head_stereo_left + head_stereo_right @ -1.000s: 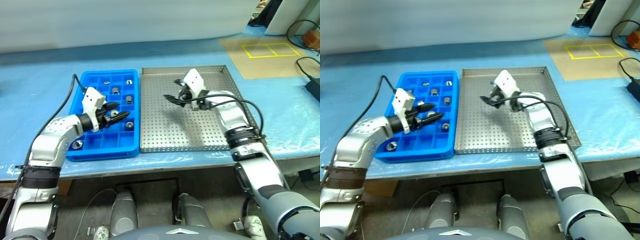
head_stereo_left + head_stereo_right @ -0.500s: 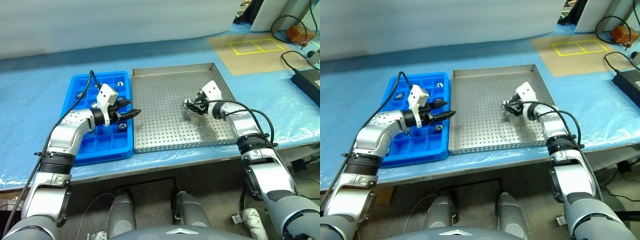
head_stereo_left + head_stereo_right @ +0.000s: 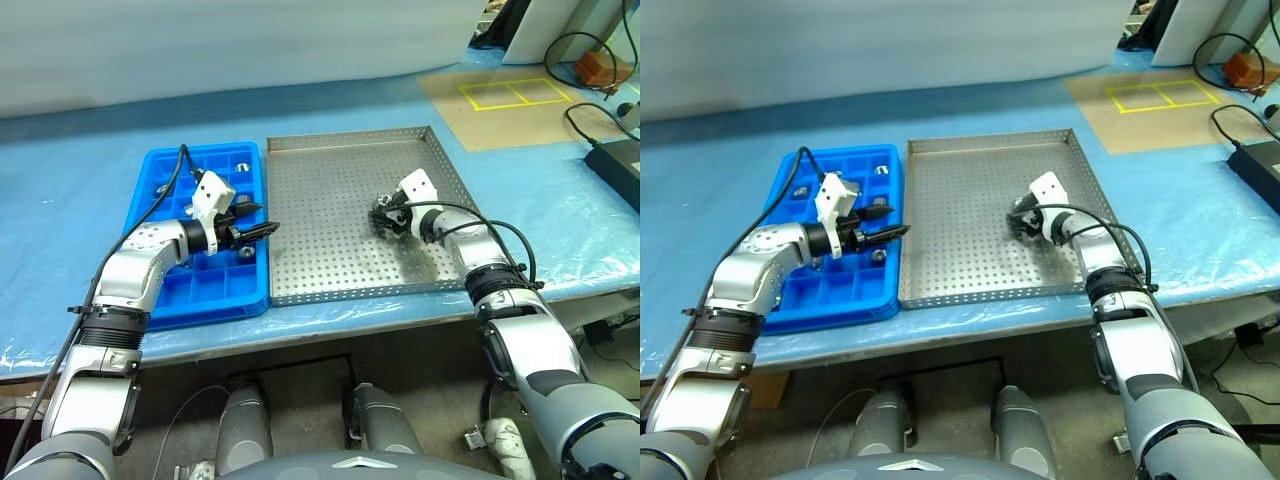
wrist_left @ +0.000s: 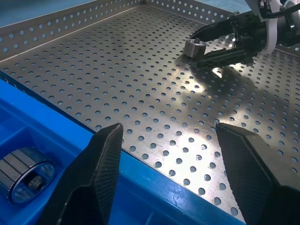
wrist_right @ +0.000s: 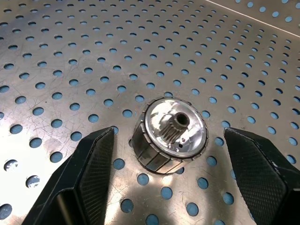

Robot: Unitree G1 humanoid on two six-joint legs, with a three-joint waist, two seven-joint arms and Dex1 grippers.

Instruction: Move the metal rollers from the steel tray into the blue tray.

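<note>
One of the metal rollers [image 5: 169, 135] lies flat on the perforated floor of the steel tray [image 3: 320, 150], right of its middle. My right gripper [image 3: 381, 217] is down on that floor and open, one finger on each side of the roller with a gap at both. The blue tray [image 3: 200, 298] lies just left of the steel tray, with a few rollers [image 3: 241, 155] in its cells, one [image 4: 22, 174] close to my left gripper. My left gripper [image 3: 262, 228] hovers open and empty over the blue tray's right rim, pointing toward the steel tray.
Both trays rest on a table covered in blue film, near its front edge [image 3: 330, 320]. A brown panel with yellow tape [image 3: 510, 95] lies at the back right. Black cables and a dark box [image 3: 612, 155] are at the far right.
My right gripper has come down from above the steel tray to its floor and now straddles a roller. The left gripper has moved a little to the right. The head view shifted.
</note>
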